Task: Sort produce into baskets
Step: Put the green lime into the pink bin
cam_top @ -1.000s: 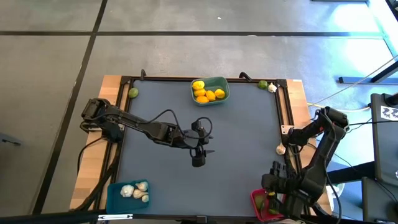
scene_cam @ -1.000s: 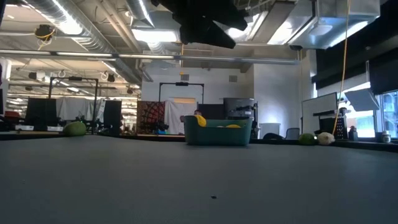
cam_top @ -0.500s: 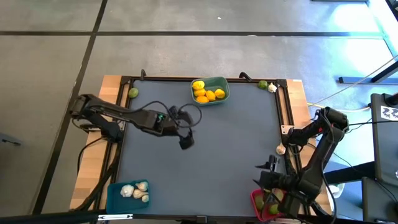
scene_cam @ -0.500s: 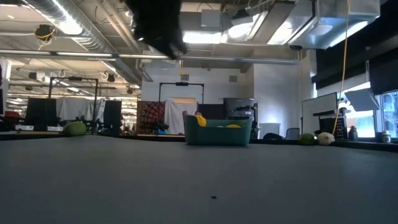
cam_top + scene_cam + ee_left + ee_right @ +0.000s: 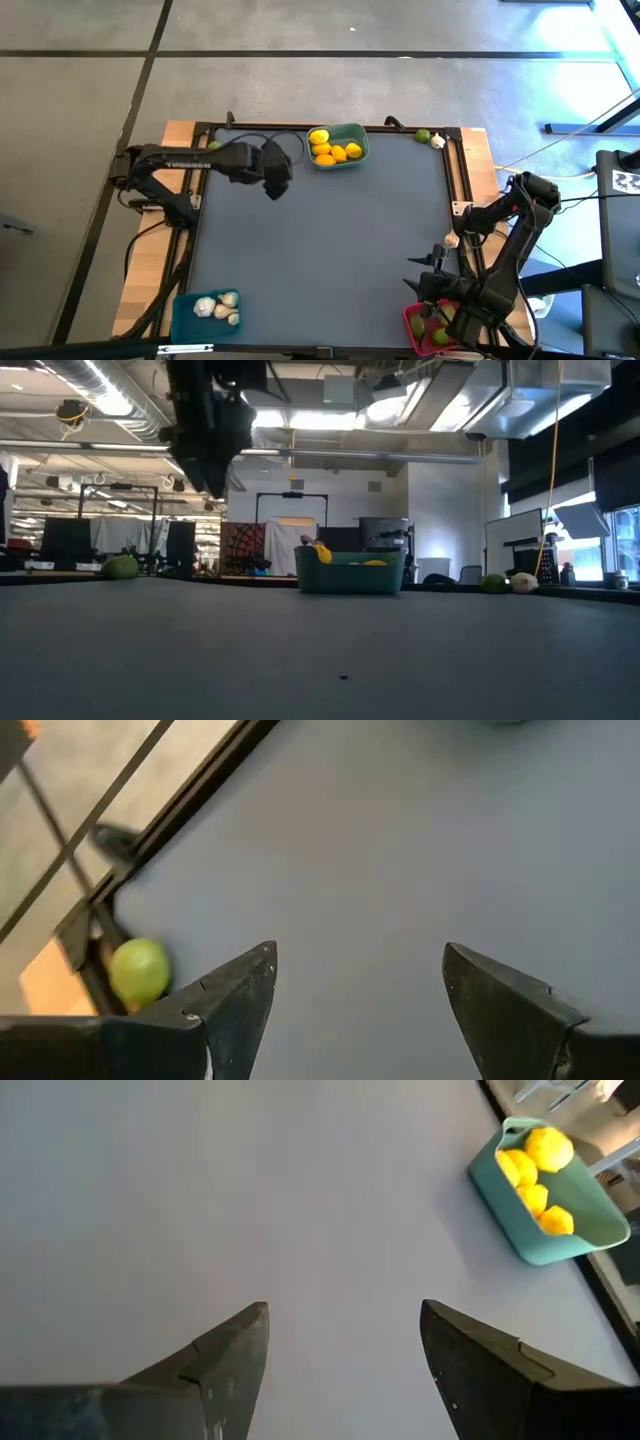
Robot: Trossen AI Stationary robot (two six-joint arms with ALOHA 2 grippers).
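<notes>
Left gripper (image 5: pixel 273 187) spread and empty, farther back than the right; lime (image 5: pixel 214 149) lies just beyond, toward the far-left corner.

Mat (image 5: pixel 330 240) centre bare, baskets at edges

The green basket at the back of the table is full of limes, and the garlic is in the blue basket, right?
Not quite. The green basket holds yellow lemons, not limes; the high view shows it, and the right wrist view does too. The rest is right: the garlic sits in the blue basket.
</notes>
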